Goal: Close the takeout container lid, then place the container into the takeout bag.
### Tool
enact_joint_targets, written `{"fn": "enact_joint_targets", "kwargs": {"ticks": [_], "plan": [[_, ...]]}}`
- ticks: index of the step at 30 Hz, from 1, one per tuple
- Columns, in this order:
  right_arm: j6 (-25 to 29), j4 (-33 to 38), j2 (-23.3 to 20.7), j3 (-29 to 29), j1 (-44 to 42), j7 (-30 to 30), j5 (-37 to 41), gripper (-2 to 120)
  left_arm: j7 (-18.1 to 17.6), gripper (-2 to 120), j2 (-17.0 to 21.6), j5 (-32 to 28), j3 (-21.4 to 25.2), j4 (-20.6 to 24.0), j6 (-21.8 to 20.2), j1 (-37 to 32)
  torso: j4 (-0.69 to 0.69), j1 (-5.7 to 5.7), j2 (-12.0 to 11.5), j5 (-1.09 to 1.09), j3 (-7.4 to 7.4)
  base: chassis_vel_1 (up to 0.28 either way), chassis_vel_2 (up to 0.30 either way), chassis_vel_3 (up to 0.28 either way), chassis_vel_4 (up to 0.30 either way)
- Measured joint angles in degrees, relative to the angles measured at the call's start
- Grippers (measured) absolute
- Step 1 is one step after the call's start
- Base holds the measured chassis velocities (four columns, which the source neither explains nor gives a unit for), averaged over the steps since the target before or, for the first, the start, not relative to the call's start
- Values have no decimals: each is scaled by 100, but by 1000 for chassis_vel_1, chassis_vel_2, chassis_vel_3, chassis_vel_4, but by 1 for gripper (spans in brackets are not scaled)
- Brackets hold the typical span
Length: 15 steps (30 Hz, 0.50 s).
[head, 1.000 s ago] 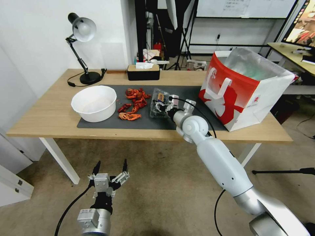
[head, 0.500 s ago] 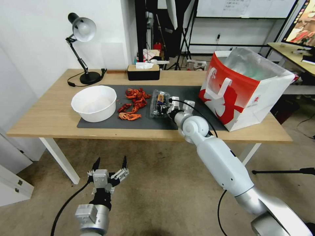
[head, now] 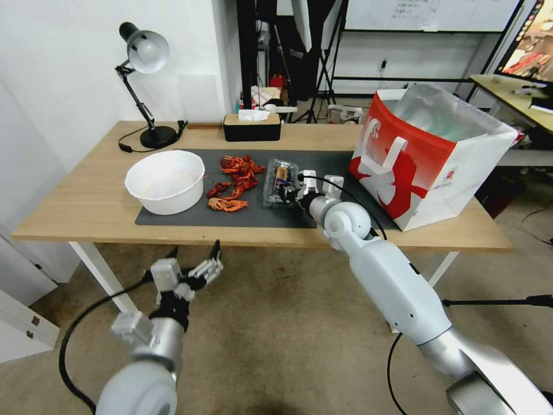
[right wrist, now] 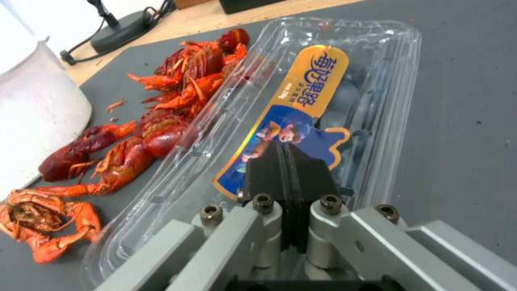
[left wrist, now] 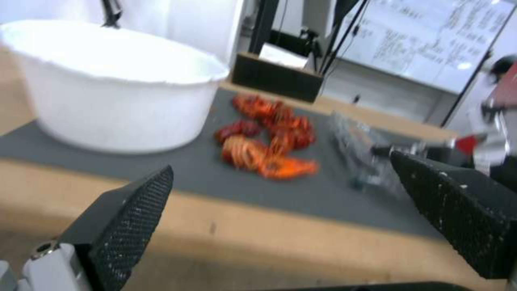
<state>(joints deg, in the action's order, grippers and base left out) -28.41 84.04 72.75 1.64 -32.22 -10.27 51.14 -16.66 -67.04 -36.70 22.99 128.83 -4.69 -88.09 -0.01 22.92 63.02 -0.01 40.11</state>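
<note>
Right wrist view: my right gripper (right wrist: 284, 161) has its fingers pressed together with nothing between them, tips resting on the lid (right wrist: 301, 97), which lies flat over the takeout container (head: 280, 183) on the dark mat (head: 334, 161) beside the crayfish (head: 235, 180). I judge the closing step about done; bagging remains, since the takeout bag (head: 429, 155) stands well apart. My left gripper (head: 193, 271) is in front of the table edge, above the height of the table top, fingers spread wide, empty.

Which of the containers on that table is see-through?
The takeout container, a flat clear box with a yellow-and-blue sticker, beside the crayfish. The bowl is solid white; the takeout bag is red-and-white paper.
</note>
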Motion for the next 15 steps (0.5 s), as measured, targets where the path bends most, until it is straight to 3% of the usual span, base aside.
{"fn": "enact_joint_targets", "kwargs": {"ticks": [4,6,8,10,11,15], "plan": [[-46,40,-37,36,6,-8,18,0,-21,100,307,-688,-61,-204,-30,595,0,0,0,1,0,0,0,0,0],[-81,62,-111,64,17,9,43,0,-34,100,696,-1541,-158,-420,-175,1095,1,0,0,0,0,0,0,0,0],[-86,65,-123,66,19,21,52,0,-30,100,775,-1803,-173,-420,-206,1157,1,0,0,1,0,0,0,0,0],[-94,76,-159,70,35,90,72,0,-38,100,952,-2868,-210,-295,-352,1324,1,0,0,1,0,0,0,0,0],[-94,76,-159,70,35,90,72,0,-38,100,952,-2868,-210,-295,-352,1324,1,0,0,1,0,0,0,0,0],[-108,74,-162,85,47,108,79,0,-60,100,1083,-4253,-310,-191,-687,1837,1,0,0,1,0,0,0,0,0]]}}
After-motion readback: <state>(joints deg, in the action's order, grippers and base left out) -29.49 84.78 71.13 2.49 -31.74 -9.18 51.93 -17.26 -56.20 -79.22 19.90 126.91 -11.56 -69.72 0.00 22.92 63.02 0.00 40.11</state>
